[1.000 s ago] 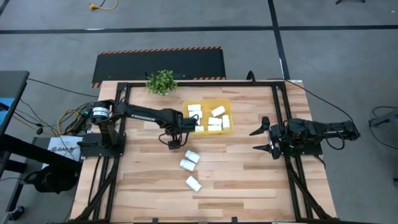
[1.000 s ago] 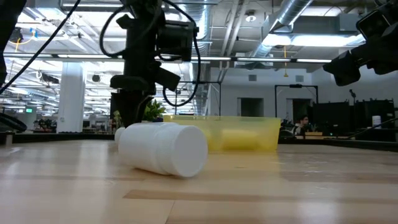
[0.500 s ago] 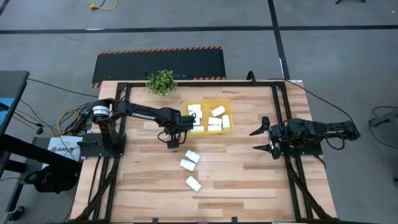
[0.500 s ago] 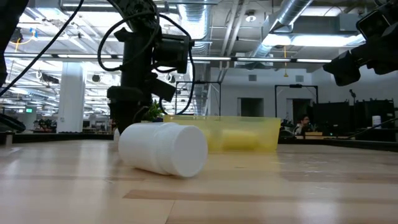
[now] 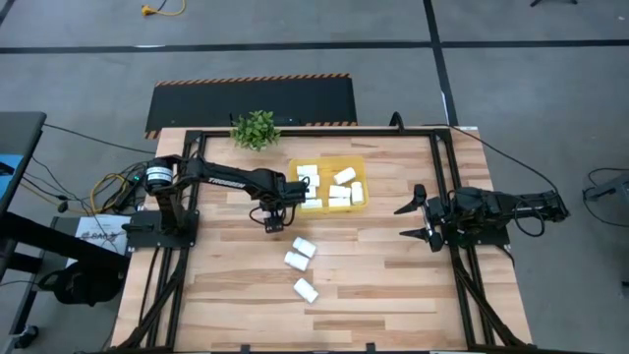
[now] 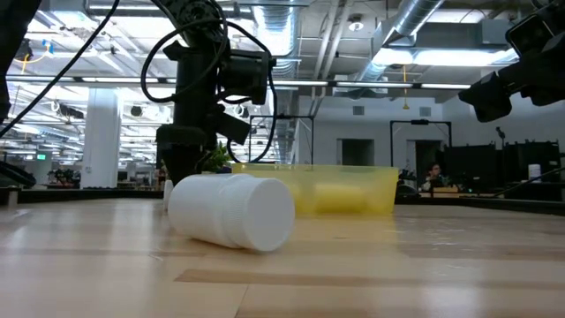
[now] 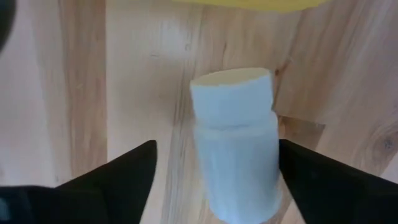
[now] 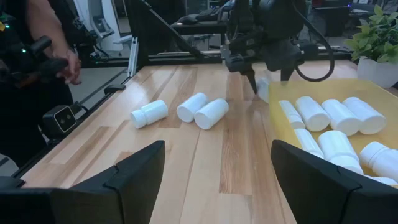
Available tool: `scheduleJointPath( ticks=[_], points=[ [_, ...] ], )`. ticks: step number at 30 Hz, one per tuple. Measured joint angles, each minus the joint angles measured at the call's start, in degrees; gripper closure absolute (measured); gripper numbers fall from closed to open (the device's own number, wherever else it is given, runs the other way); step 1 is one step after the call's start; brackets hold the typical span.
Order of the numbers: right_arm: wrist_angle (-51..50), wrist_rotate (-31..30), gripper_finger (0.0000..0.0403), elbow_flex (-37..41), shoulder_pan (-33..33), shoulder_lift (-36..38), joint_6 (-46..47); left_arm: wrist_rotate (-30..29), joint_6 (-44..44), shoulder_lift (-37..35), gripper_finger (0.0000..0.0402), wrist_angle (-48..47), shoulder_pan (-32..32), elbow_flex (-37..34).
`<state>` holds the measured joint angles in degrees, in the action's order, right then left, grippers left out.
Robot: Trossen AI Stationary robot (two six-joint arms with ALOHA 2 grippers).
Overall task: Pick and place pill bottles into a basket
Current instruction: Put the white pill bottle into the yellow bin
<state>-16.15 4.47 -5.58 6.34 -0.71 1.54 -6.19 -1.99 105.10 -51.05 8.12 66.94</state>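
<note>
Left gripper (image 5: 274, 224) low over the bench, just off the basket's (image 5: 359, 172) near-left corner, fingers (image 7: 112, 180) spread to either side of one pill bottle (image 7: 236, 143) lying on the wood. Bottle between the fingers but with a gap on the left flank only in the left wrist view: not gripped, nothing held. Cap end towards the yellow wall, body along the grain.

Three more bottles (image 5: 300, 254) loose on the bench, a short row running from the bench's middle towards its near edge, apart from the basket. Several bottles (image 5: 339, 192) already lying inside the basket. Potted plant (image 5: 256, 129) at the far edge, clear of the work.

Right gripper (image 5: 417, 220) parked at the right edge of the bench, fingers parted, empty.

Handling, as a judgement: small, rigid, smooth plastic, likely light, so prone to roll or squirt sideways if pinched off-centre. Best hold across the round body near its middle, below the cap step, both pads square to the axis. Moderate squeeze enough; little risk of crushing, more of slipping. Short carry over the low wall afterwards.
</note>
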Motion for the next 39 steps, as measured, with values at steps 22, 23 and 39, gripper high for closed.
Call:
scheduleJointPath(
  ticks=[22,23,39],
  points=[
    [-0.01,0.00,0.0117,0.01,-0.01,0.00,0.00,1.85,-3.88,0.00,0.0231,-6.30,-0.04,0.03],
    [0.00,0.00,0.0117,0.02,-0.01,0.00,0.00,1.85,-4.12,0.02,0.0230,-7.25,-0.04,0.26],
    [0.00,0.00,0.0117,0.00,0.00,0.00,0.00,-3.37,-8.95,0.07,0.0236,-21.54,-0.04,19.25]
  ],
)
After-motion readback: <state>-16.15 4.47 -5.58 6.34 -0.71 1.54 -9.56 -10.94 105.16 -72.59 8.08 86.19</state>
